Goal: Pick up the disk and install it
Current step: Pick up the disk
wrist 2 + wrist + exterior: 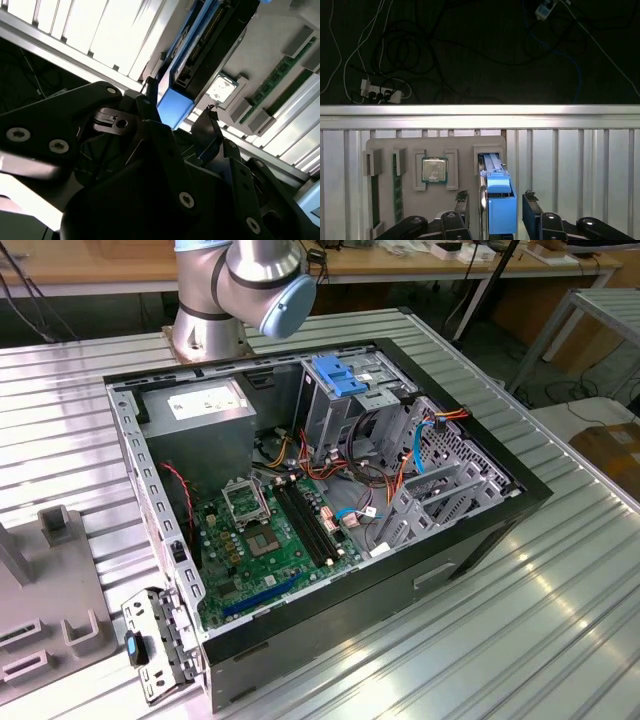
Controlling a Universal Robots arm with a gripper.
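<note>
Disk (499,210) stands on edge in a slot of the grey tray (462,144) on the bench (570,165). It sits right btwn the fingers (531,212) of the hand (495,194). Fingers are apart, one per flat face, gaps visible. Long axis runs away from hand. Disk's near end is cut off, and its seat in the slot is hidden.

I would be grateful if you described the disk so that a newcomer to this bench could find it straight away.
Start at the grey holder tray on the ribbed metal table. In its end slot, beside the square processor chip, the disk stands on edge between the fingertips of the open gripper. It alone has a bright blue frame; the memory sticks are green.
</note>
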